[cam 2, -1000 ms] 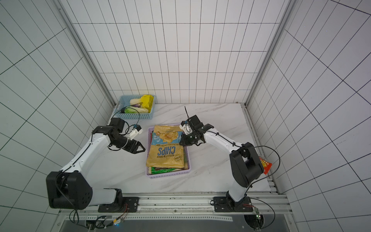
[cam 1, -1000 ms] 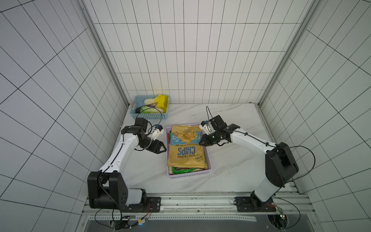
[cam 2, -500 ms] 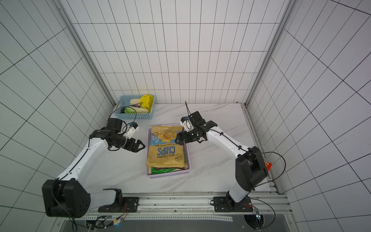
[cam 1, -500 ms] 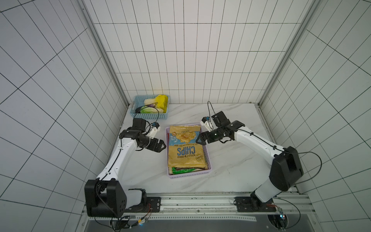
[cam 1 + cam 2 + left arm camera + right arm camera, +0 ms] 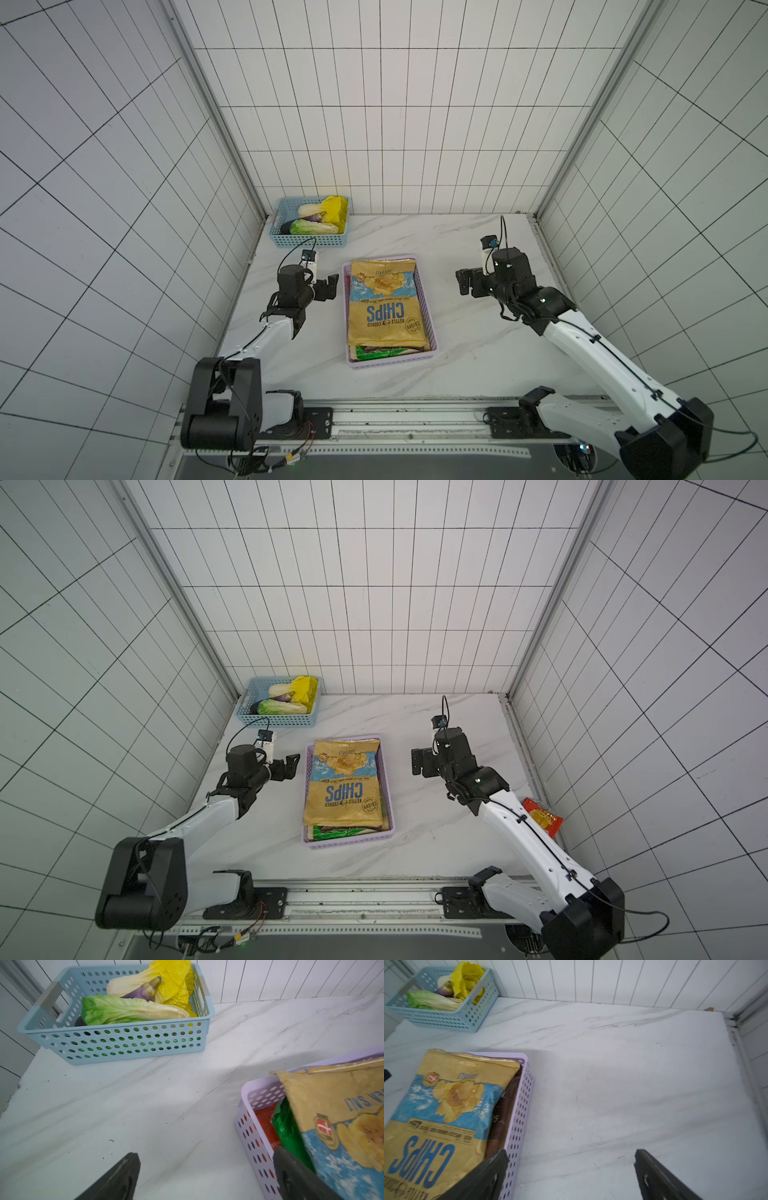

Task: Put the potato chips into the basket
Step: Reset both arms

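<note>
The potato chips [image 5: 345, 787] are stacked in the lilac basket [image 5: 390, 360] at the middle of the desk [image 5: 478, 353], with a tan CHIPS bag [image 5: 384, 316] uppermost and its far end lying up at the rim. The left gripper [image 5: 331, 286] is held just beside the basket's wall and the right gripper [image 5: 463, 282] well apart on the other side. The jaws of both are spread wide and nothing is held. Any retreat is best made outward and upward, so that no bag edge is snagged. A red-orange packet [image 5: 542, 817] at the desk's right edge should be checked — whether it is chips cannot be told.
</note>
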Controlling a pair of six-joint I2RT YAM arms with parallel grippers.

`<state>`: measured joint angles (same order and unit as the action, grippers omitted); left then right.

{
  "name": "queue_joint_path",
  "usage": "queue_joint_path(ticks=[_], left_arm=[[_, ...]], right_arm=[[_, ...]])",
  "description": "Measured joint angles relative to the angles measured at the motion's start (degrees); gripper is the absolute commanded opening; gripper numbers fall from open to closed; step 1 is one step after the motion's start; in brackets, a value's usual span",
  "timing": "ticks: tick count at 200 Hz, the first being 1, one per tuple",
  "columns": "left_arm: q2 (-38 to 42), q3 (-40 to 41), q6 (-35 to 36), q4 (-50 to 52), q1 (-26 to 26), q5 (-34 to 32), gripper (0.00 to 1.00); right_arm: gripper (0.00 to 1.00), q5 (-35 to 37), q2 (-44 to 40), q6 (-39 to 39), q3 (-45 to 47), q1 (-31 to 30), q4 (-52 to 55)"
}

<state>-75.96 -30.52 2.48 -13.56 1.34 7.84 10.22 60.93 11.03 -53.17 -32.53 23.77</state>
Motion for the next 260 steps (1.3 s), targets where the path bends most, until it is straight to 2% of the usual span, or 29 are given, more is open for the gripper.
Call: queue_joint_path(ticks=[30, 45, 56, 67, 83, 91, 103, 117, 163, 187, 260], left_arm=[[-2.16, 1.92, -1.42, -8.63, -0.87, -2.03, 0.98], [-1.25, 3.74, -1.92, -14.05, -1.57, -2.14, 0.98], [-2.03, 6.78, -2.34, -21.70, -2.03, -2.29, 0.98], [-5.44, 10.29, -2.84, -29.51, -2.69, -2.29, 0.98], [-12.48, 12.37, -3.48, -35.54, -3.08, -2.51, 0.98], [-15.02, 11.76, -3.85, -35.01, -3.21, -2.97, 0.98], [-15.06, 9.73, -4.50, -31.26, -3.37, -3.80, 0.98], [-14.93, 7.41, -5.33, -32.33, -3.45, -4.94, 0.98], [-14.08, 6.14, -6.58, -32.59, -3.69, -6.82, 0.98], [-14.05, 6.14, -6.71, -31.80, -3.69, -7.02, 0.98], [-14.05, 6.14, -6.80, -31.19, -3.69, -7.21, 0.98]], right_arm=[[0.99, 6.03, -5.99, -4.00, 7.61, 2.36, -5.88], [0.99, 7.13, -7.63, -5.86, 13.00, 7.04, -11.98], [0.99, 7.30, -7.15, -6.84, 16.59, 11.17, -16.44], [0.99, 7.15, -5.57, -8.22, 20.06, 14.84, -21.20], [0.99, 6.12, -1.77, -10.86, 25.94, 19.37, -31.36], [0.99, 5.05, 1.38, -11.85, 28.41, 21.40, -36.48], [0.99, 3.45, 6.97, -13.11, 30.82, 23.93, -43.47], [0.99, 1.66, 13.46, -13.77, 31.89, 26.71, -50.31], [0.99, -6.34, 24.52, -11.87, 31.58, 32.48, -66.64], [0.99, -8.07, 27.17, -11.43, 31.23, 32.74, -67.54], [0.99, -8.96, 27.19, -10.56, 29.77, 32.96, -68.87]])
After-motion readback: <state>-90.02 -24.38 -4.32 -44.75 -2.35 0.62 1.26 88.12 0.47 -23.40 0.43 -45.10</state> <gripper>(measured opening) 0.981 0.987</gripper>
